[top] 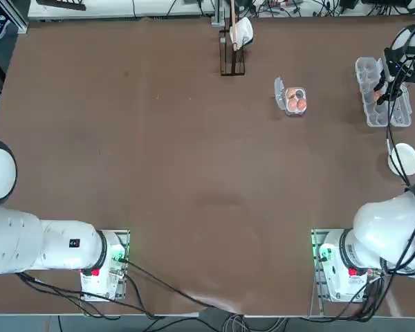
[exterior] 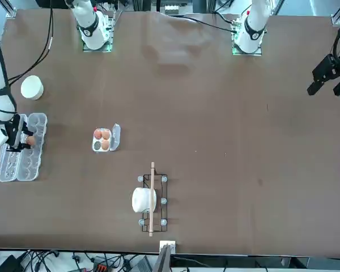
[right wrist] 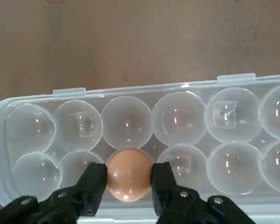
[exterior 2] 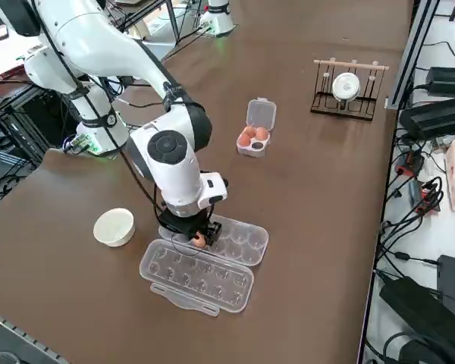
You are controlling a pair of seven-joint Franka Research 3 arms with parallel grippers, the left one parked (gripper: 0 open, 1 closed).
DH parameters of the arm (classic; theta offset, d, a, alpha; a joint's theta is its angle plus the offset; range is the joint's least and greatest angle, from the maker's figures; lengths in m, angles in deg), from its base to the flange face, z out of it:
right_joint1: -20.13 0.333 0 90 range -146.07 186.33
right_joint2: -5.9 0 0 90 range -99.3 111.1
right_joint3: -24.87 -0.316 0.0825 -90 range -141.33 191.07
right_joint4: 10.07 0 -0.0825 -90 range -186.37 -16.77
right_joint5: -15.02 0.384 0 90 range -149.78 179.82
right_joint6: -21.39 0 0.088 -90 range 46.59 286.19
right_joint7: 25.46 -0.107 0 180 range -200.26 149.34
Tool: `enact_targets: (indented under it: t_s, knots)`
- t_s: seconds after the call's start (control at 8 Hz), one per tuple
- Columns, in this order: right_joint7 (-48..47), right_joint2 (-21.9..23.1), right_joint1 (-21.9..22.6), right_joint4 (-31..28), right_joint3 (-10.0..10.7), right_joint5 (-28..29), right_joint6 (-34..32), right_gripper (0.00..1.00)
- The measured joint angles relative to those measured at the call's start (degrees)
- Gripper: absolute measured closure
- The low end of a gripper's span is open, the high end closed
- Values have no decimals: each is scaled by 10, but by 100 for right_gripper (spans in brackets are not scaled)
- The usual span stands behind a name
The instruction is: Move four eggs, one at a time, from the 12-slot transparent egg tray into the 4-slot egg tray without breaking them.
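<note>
So the right end effector [right wrist: 129, 179] is clamped on the last egg [right wrist: 129, 179] sitting in the 12-slot transparent egg tray [right wrist: 177, 121], one finger pressed against each side of the shell. Every other cup in that carton looks empty. Over in the 4-slot egg tray [top: 294, 101], three eggs [top: 295, 99] are seated and one cup is left open, so this is probably the fourth and final transfer.

What could go wrong: the shell could be cracked if the squeeze is any tighter than it needs to be, and it could be dropped if the hold is too light, since a smooth oval can slide out between flat fingers. The carton is light plastic, so it might get dragged up with the egg if the lift isn't straight. The cup walls on both sides could be clipped by the fingertips on a tilted pull.

Room-wise, the carton lies near the counter [top: 194, 173] edge at the robot's right, with its open lid [exterior 2: 197, 284] flat alongside and a white bowl [exterior 2: 114, 227] close by. Between the two trays the counter is bare, so a clear path is offered. The small rack with the white roll [top: 240, 32] is well apart from that route.
</note>
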Motion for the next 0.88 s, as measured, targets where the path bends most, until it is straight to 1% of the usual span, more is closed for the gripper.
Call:
enact_targets:
  t_s: [0.62,0.88]
  knots:
    - [0,2,-1,0,1,19,0,44]
    - [-5,18,-1,2,1,25,-5,44]
